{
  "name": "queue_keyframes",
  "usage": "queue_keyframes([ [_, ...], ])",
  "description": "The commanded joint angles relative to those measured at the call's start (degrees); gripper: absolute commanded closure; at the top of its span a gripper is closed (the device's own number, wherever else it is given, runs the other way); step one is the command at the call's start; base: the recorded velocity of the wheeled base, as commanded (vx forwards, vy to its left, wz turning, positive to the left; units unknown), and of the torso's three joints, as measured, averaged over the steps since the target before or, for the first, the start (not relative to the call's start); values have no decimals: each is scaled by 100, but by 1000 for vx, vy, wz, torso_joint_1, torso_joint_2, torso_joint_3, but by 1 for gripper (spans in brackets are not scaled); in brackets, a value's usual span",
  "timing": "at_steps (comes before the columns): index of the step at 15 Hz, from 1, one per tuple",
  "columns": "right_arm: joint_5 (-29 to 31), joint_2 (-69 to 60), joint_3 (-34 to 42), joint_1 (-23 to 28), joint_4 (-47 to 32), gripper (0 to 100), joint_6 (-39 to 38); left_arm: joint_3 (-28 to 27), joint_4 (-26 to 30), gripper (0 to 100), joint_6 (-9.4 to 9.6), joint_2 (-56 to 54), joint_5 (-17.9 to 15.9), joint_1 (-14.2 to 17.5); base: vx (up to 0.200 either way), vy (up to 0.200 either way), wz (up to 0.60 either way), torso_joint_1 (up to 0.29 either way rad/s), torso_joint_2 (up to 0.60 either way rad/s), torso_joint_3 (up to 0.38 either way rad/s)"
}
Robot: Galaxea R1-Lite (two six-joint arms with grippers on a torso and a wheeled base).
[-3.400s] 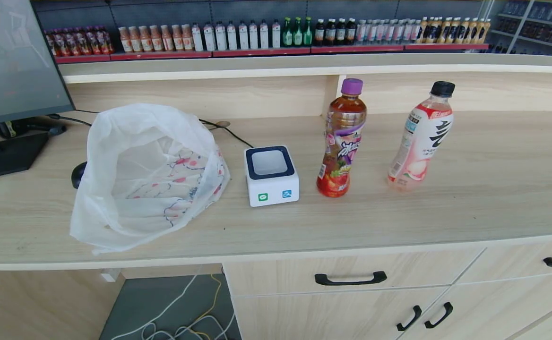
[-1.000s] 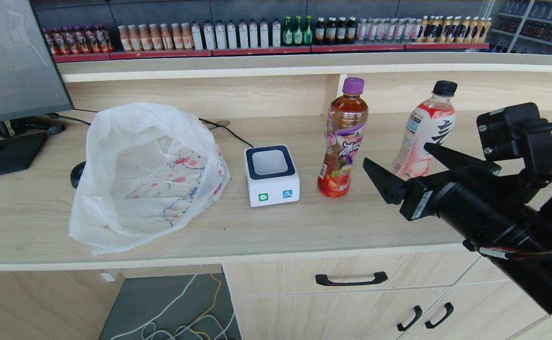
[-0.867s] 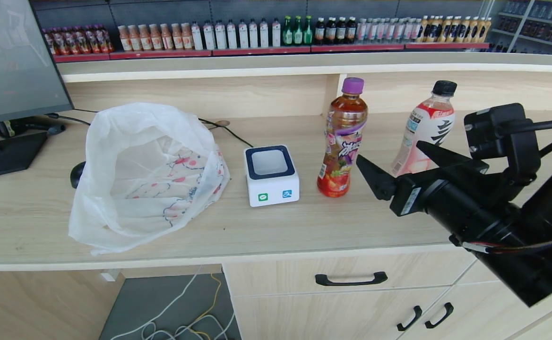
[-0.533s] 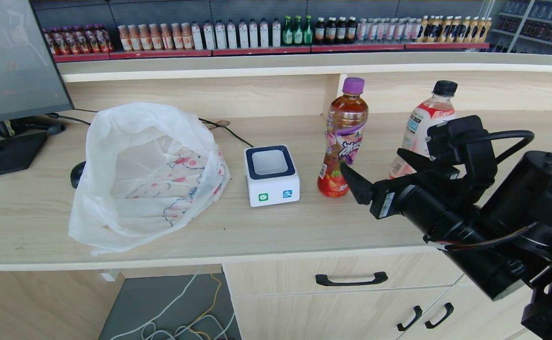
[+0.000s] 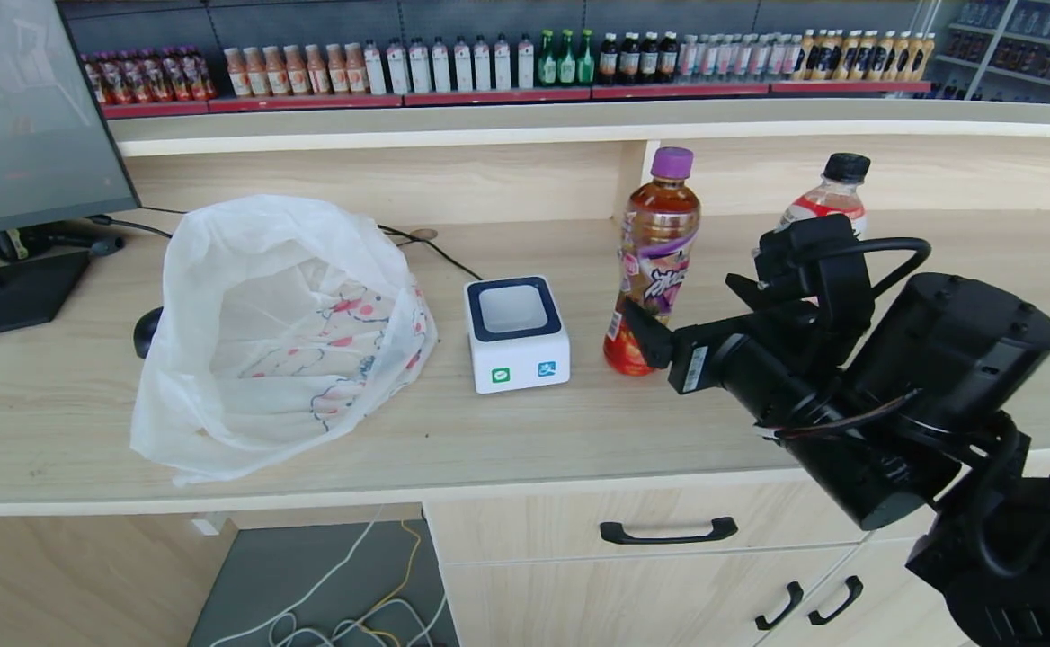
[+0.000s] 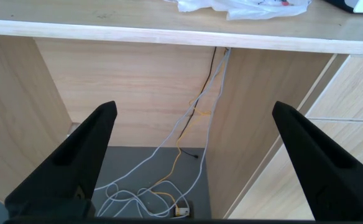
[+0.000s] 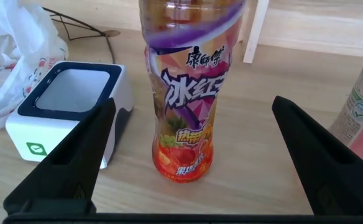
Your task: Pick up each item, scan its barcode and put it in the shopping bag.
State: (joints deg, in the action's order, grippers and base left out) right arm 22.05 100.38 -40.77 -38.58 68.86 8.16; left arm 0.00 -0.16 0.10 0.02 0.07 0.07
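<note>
A red tea bottle with a purple cap [image 5: 654, 261] [image 7: 191, 93] stands upright on the wooden counter [image 5: 579, 422], right of the white scanner box [image 5: 516, 332] [image 7: 69, 112]. My right gripper [image 5: 687, 304] [image 7: 192, 102] is open just in front of this bottle, a finger off to either side and not touching it. Farther right is a pink-and-white bottle with a black cap [image 5: 826, 193] [image 7: 362, 106], its lower part hidden by my right arm. The white shopping bag [image 5: 278, 332] [image 6: 243, 7] lies open left of the scanner. My left gripper [image 6: 194, 106] hangs open and holds nothing, below the counter edge.
A monitor [image 5: 31, 117] stands at the far left, with a black object [image 5: 149, 331] behind the bag and a cable [image 5: 435, 247] running to the scanner. A raised ledge [image 5: 525, 126] backs the counter. Drawers with black handles [image 5: 667, 532] and loose floor cables [image 6: 181, 155] are below.
My right arm has come in from the right and moved left over the counter, its open gripper closing in on the purple-capped bottle. It now covers most of the pink bottle.
</note>
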Motion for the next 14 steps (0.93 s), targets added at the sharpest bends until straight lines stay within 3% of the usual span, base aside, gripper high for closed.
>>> queue_keyframes([
  [1, 1, 263, -256, 44, 4, 0, 2, 0, -2, 0, -1, -2, 1, 1, 0, 0, 0, 0, 0, 0],
  [14, -70, 834, -924, 308, 13, 0, 19, 0, -2, 0, -1, -2, 1, 1, 0, 0, 0, 0, 0, 0],
])
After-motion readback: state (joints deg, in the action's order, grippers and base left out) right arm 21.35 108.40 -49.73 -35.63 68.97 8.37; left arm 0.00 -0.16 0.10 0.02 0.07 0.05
